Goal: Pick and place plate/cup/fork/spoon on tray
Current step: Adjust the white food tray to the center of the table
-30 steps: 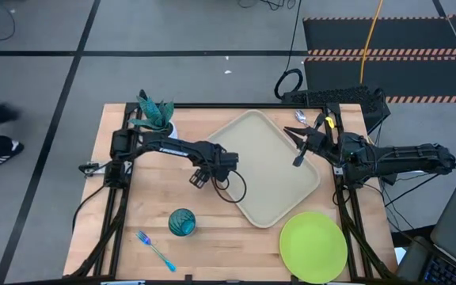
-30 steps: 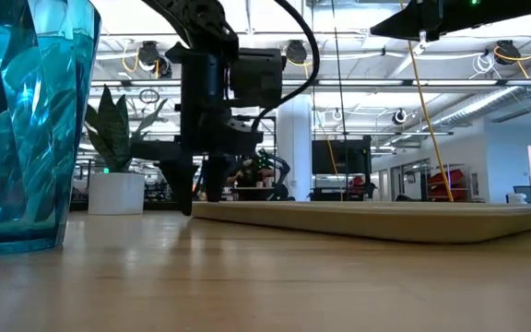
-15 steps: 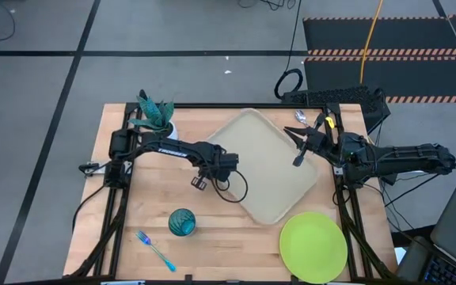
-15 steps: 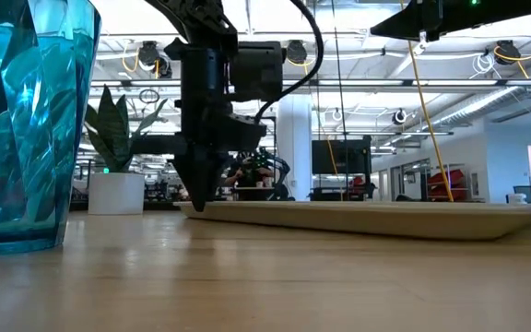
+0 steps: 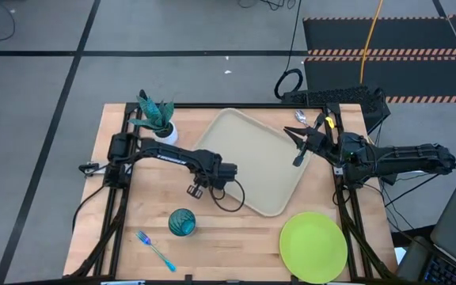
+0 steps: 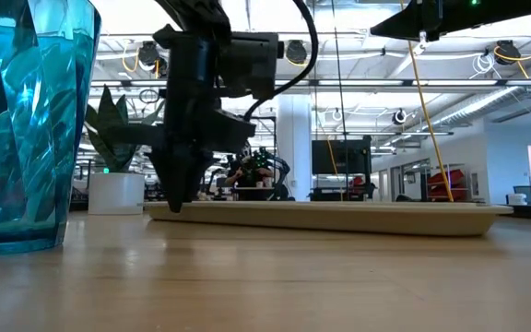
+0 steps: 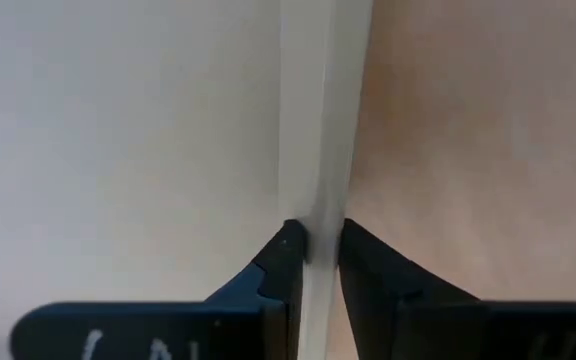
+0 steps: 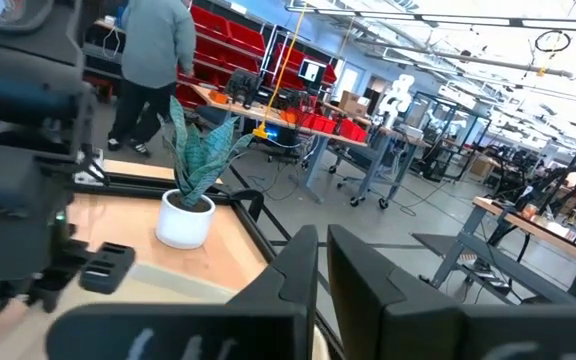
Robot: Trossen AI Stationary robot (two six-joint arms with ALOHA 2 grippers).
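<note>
Dragged toward nine o'clock, the tray [image 5: 250, 162] slides with the left gripper [image 5: 199, 188] pinching its rim, likely clearing room; the right gripper [image 5: 298, 161] waits, pressed together.

**Four cameras, one table**

My high camera looks straight down on the whole table [image 5: 141, 229]. The low one sits at tabletop height, close beside the cup [image 6: 21, 120], facing the room. My left wrist camera is hard against the tray [image 7: 118, 130] rim; the right looks across toward the plant [image 8: 193, 170], shared with both.
</note>
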